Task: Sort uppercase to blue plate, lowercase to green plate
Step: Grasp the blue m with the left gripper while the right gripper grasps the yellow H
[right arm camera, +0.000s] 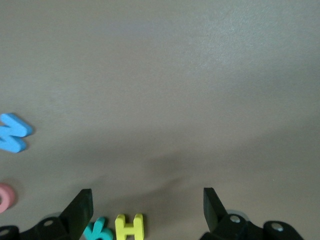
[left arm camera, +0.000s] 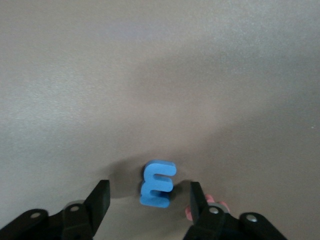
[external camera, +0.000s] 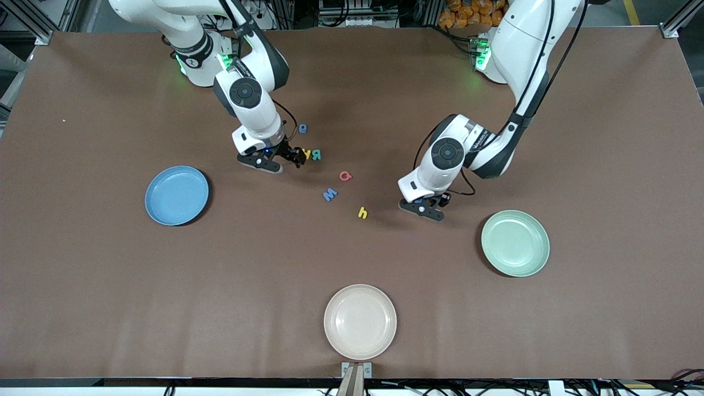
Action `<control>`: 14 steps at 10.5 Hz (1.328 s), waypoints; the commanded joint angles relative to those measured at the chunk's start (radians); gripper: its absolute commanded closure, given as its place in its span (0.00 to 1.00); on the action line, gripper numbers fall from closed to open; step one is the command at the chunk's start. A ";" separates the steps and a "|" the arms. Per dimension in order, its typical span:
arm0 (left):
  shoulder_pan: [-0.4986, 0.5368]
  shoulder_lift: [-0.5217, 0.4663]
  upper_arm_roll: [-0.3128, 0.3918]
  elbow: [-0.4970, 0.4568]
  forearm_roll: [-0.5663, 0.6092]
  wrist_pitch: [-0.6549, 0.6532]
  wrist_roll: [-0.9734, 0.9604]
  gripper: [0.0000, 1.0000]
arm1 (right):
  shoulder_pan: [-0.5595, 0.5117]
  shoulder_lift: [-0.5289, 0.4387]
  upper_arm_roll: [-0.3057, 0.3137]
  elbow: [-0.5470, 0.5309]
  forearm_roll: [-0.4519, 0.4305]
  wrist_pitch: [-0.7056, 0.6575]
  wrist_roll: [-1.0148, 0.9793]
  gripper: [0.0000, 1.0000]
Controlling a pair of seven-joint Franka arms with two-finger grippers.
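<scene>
The blue plate (external camera: pixel 176 195) lies toward the right arm's end and the green plate (external camera: pixel 515 242) toward the left arm's end; both are bare. My right gripper (external camera: pixel 296 157) is open, low over the table, with the yellow H (right arm camera: pixel 129 227) and teal R (right arm camera: pixel 95 230) between its fingers. The blue M (external camera: pixel 329 194), red G (external camera: pixel 345 176), yellow h (external camera: pixel 362 213) and small blue rounded letter (external camera: pixel 302 128) lie loose mid-table. My left gripper (left arm camera: pixel 150 200) is open, low, around the blue m (left arm camera: pixel 158 183). A pink-red letter (left arm camera: pixel 220 206) peeks beside one finger.
A cream-white plate (external camera: pixel 360 322) sits at the table edge nearest the front camera. The table is a brown mat. The two arms reach in toward the middle from the top of the front view.
</scene>
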 commanded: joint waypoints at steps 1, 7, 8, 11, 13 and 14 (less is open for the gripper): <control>-0.013 0.012 0.013 0.010 0.031 0.012 -0.032 0.29 | 0.038 0.057 -0.006 0.007 -0.002 0.049 0.073 0.12; -0.011 0.016 0.014 0.010 0.031 0.013 -0.033 0.87 | 0.097 0.102 -0.006 0.019 -0.004 0.052 0.167 0.13; -0.011 0.015 0.016 0.010 0.030 0.013 -0.035 1.00 | 0.103 0.108 -0.006 0.021 -0.013 0.052 0.167 0.14; 0.010 -0.030 0.031 0.015 0.030 0.009 -0.047 1.00 | 0.112 0.120 -0.006 0.021 -0.039 0.052 0.167 0.17; 0.123 -0.115 0.030 0.024 0.030 -0.039 -0.033 1.00 | 0.114 0.122 -0.006 0.019 -0.045 0.052 0.167 0.18; 0.176 -0.131 0.031 0.045 0.031 -0.072 -0.016 1.00 | 0.114 0.122 -0.005 0.021 -0.042 0.052 0.169 0.19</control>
